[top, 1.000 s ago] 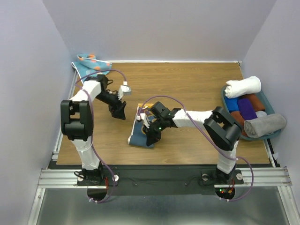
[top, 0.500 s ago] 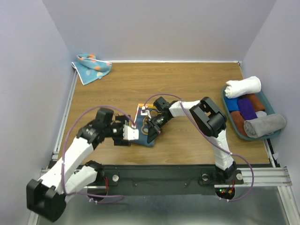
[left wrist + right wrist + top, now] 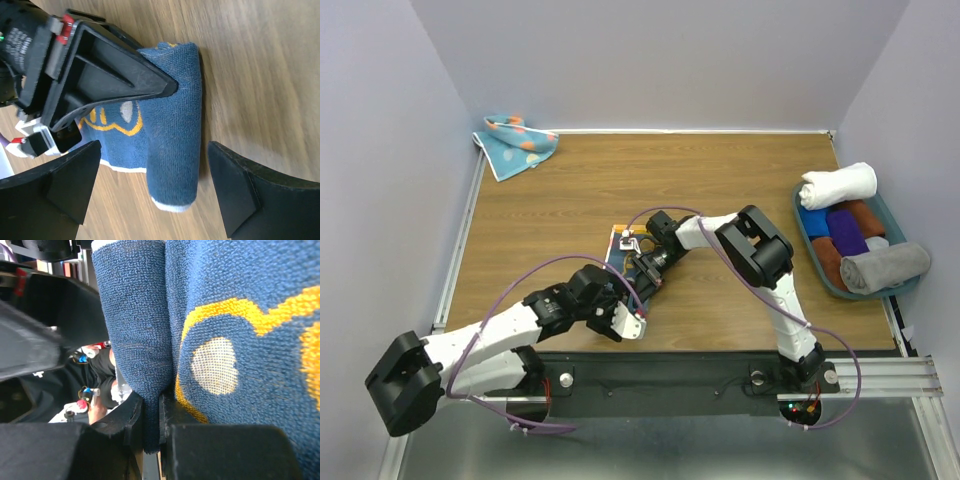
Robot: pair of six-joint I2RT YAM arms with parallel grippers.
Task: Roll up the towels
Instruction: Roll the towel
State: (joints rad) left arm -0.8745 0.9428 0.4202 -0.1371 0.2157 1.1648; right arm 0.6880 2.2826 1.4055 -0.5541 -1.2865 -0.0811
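the dotted towel (image 3: pixel 515 143) lies at eleven o'clock on the table (image 3: pixel 750 190). the left gripper (image 3: pixel 152 187), jaws wide open, frames the navy towel (image 3: pixel 175 125) near centre. the right gripper (image 3: pixel 151 422) pinches its fold. the terry is likely soft, light and limp: grasp the thick rolled end.

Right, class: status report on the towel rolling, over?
Left fingers open above navy towel. Right fingers shut on its fold. Dotted towel far-left corner, unrolled.

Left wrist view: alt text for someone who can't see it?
A part-rolled navy towel with yellow print lies on the wood table, its roll pinched by the right fingers. The left fingers stand open either side of its end.
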